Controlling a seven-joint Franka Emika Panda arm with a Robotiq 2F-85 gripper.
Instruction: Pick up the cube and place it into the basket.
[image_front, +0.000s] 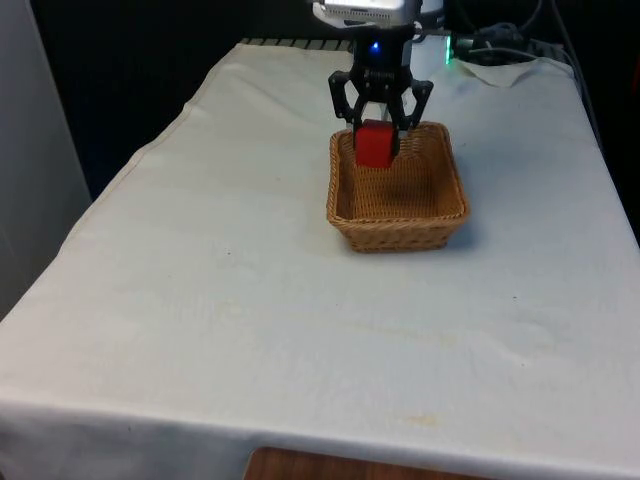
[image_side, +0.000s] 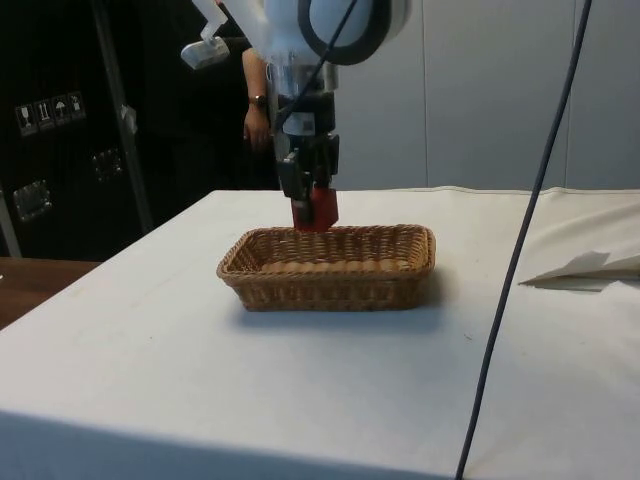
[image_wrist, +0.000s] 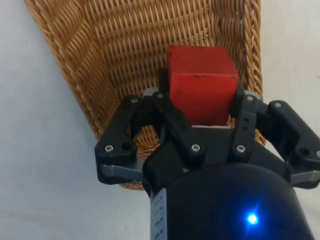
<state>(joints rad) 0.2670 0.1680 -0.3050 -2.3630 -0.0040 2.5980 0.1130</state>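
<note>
A red cube (image_front: 376, 144) hangs in my black gripper (image_front: 377, 135), which is shut on it. It hovers just above the middle of a woven wicker basket (image_front: 440, 220) on the white cloth. From the side, the cube (image_side: 315, 210) sits at about rim height over the basket (image_side: 330, 275), with the gripper (image_side: 310, 205) coming straight down from above. The wrist view has the cube (image_wrist: 201, 82) clamped between the two fingers (image_wrist: 245, 107), with the basket's woven floor (image_wrist: 130, 45) beneath it.
A person (image_side: 255, 110) stands behind the table in the side view. Cables and crumpled paper (image_front: 505, 60) lie at the far right corner of the front view. A black cable (image_side: 520, 250) hangs across the side view.
</note>
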